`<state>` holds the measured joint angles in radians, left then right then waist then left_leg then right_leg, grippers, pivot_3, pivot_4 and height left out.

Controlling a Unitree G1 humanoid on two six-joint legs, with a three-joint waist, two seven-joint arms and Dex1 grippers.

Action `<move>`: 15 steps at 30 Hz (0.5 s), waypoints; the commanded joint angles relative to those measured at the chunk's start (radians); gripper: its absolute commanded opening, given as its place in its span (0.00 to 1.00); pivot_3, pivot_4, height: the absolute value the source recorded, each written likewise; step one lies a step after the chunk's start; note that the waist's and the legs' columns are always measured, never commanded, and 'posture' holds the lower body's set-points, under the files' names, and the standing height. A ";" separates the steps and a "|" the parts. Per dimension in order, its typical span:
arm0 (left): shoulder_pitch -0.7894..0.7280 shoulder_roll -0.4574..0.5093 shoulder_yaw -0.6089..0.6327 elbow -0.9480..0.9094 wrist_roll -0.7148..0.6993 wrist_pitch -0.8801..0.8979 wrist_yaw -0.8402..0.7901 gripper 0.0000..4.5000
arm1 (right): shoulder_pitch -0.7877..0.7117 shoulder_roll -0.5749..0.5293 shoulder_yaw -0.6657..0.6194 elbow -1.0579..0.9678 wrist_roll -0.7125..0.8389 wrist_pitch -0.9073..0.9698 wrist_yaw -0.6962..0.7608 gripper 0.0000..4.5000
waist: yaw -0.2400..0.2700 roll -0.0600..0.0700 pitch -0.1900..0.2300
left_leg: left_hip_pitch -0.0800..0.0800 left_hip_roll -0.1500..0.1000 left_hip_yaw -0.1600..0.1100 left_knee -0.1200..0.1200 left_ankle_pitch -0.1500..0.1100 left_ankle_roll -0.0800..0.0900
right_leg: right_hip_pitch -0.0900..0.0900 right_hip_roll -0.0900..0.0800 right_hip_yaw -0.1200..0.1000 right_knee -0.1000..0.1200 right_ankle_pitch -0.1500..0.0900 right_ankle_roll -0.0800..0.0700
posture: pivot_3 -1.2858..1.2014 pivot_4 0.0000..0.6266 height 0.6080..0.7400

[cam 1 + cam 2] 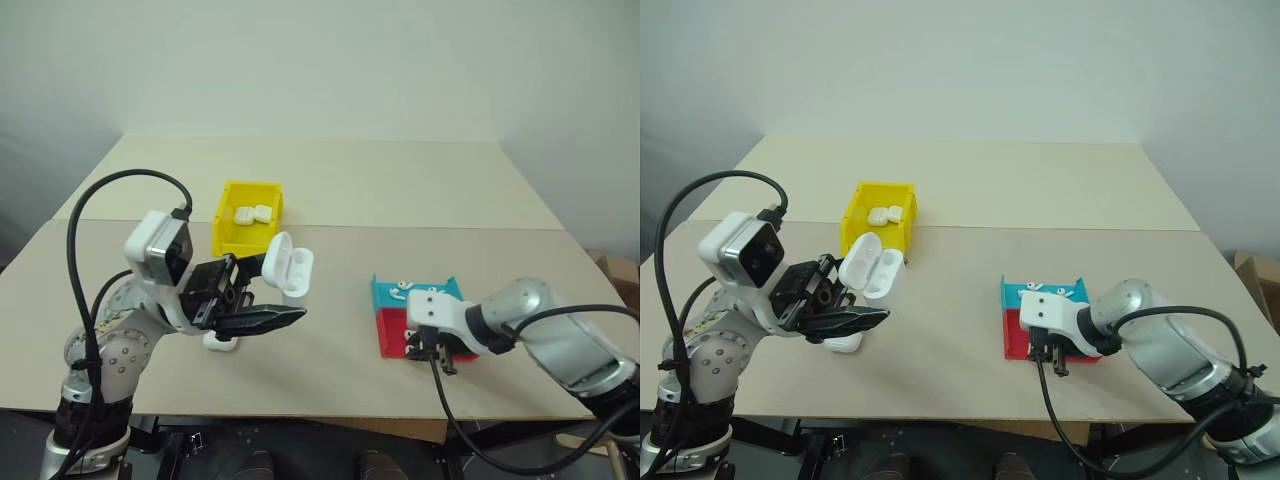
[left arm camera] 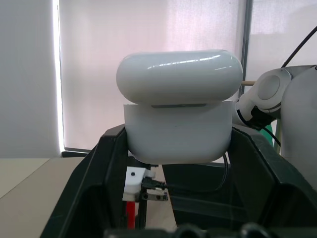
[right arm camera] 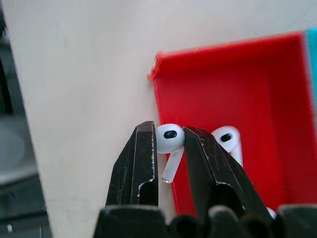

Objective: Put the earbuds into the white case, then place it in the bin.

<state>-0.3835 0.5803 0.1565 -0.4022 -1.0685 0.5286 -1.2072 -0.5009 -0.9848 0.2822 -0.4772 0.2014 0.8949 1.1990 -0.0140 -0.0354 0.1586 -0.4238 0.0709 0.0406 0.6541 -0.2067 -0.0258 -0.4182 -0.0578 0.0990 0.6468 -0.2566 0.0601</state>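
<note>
My left gripper (image 1: 282,292) is raised above the table's left side and shut on the white case (image 1: 288,264), whose hinged lid (image 2: 179,75) stands flipped up. The case body (image 2: 178,134) sits wedged between the black fingers (image 2: 106,163). My right gripper (image 3: 170,138) hangs just above the near corner of the red tray (image 3: 223,84) and is shut on one of the earbuds (image 3: 169,138), stem hanging down. Another earbud (image 3: 228,139) lies in the red tray. The yellow bin (image 1: 232,238) stands behind the left gripper with two closed cases (image 1: 254,213) inside.
A teal tray (image 1: 442,291) with a few earbuds (image 1: 402,289) adjoins the red tray (image 1: 392,330) on the far side. Another white case (image 1: 222,343) lies on the table under my left gripper. A seam crosses the tabletop under the bin.
</note>
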 commanded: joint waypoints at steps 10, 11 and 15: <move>-0.071 -0.029 -0.013 0.039 -0.006 -0.008 -0.033 0.61 | -0.069 0.511 -0.703 -0.119 0.756 0.011 -0.436 0.13 | -0.005 0.000 0.000 | 0.002 0.000 -0.004 0.001 0.000 0.000 | 0.006 0.000 -0.003 0.000 0.000 0.000 | 0.52 0.24 1.00; -0.076 -0.029 -0.013 0.046 -0.006 -0.007 -0.038 0.61 | -0.084 0.531 -0.712 -0.121 0.811 0.011 -0.482 0.13 | -0.005 0.000 0.000 | 0.002 0.000 -0.004 0.001 0.000 0.000 | 0.006 0.000 -0.004 0.000 0.000 0.000 | 0.52 0.24 1.00; -0.097 -0.026 -0.017 0.068 -0.004 -0.002 -0.055 0.61 | -0.136 0.584 -0.684 -0.136 0.979 -0.010 -0.662 0.13 | -0.005 0.000 0.000 | 0.002 0.000 -0.005 0.001 0.000 0.000 | 0.006 0.000 -0.005 0.000 0.000 0.000 | 0.52 0.24 1.00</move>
<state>-0.4583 0.5522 0.1353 -0.3301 -1.0677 0.5289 -1.2507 -0.6142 -0.4015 -0.4017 -0.5798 1.1053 0.8978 0.6023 -0.0187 -0.0351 0.1585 -0.4225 0.0710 0.0356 0.6550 -0.2068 -0.0257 -0.4123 -0.0575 0.0944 0.6461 -0.2568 0.0598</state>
